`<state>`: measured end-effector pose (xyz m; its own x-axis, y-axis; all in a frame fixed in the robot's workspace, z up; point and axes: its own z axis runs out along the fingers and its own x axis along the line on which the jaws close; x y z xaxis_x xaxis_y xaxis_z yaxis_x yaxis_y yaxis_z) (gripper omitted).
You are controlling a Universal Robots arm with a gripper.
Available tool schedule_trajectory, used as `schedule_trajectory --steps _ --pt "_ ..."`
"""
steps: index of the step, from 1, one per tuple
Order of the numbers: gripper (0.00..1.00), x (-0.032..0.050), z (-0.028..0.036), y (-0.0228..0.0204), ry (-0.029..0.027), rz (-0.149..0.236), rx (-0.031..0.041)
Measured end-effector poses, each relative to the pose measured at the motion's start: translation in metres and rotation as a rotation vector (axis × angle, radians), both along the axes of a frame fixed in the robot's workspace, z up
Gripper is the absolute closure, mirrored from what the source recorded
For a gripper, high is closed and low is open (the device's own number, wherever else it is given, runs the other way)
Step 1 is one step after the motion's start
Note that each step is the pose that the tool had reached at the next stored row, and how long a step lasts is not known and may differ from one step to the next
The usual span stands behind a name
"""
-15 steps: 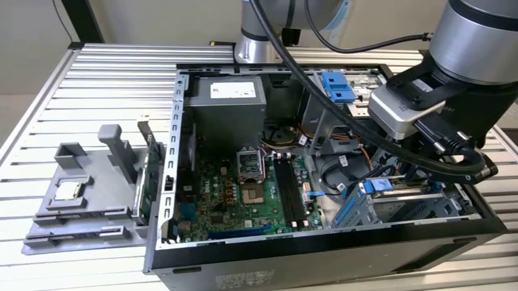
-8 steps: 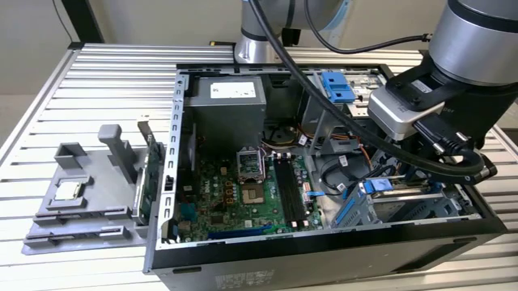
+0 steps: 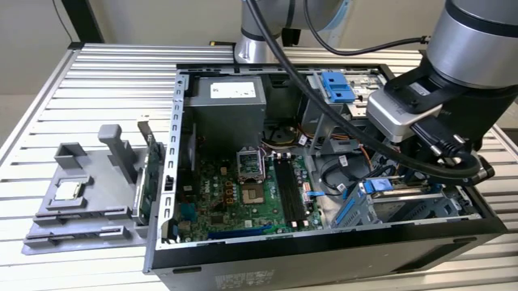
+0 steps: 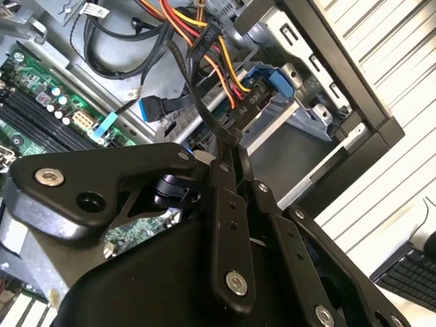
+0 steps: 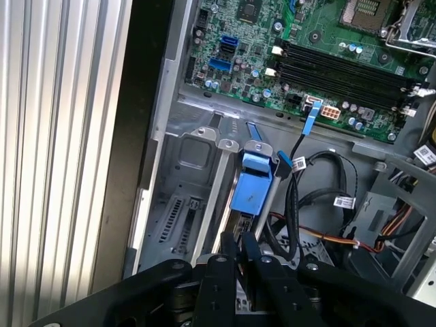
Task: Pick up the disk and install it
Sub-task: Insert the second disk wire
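- Nearest the wrist cameras: gripper (image 5: 238, 248), black linkage filling the foreground in both wrist views. Fingers (image 5: 249, 246) stood pressed close together, tips side by side, nothing visibly pinched between them.
- Just beyond the tips, in the first wrist view: the disk (image 5: 251, 191), blue rail end up, seated edge-on between the grey rails of the drive cage (image 5: 178, 204). Tips sat right at its near edge; contact could not be confirmed.
- Second wrist view: a blue rail piece (image 4: 281, 85) in the same cage, with a bundle of red, yellow and orange wires (image 4: 218, 61) running across in front.
- Exterior view: gripper (image 3: 404, 176) lowered into the open computer case (image 3: 324, 254), at the corner on the exterior view's right; disk's blue end (image 3: 378, 186) just beside it.
- Farther in: green motherboard (image 3: 242, 194), then the grey power-supply box (image 3: 227, 103) at the back.
- Outside the case, on the exterior view's left: grey fixture tray (image 3: 89, 194) on the slatted table (image 3: 105, 79), holding a small square chip (image 3: 67, 190).
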<state>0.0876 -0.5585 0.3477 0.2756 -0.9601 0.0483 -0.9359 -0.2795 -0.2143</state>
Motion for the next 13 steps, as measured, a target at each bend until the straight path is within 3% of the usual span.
schedule_trajectory --steps 7,13 --pt "1.0 -0.0023 -0.002 0.0 -0.0003 -0.02 0.0133" --pt "1.0 -0.0023 -0.0048 0.0 -0.0007 -0.088 0.0196"
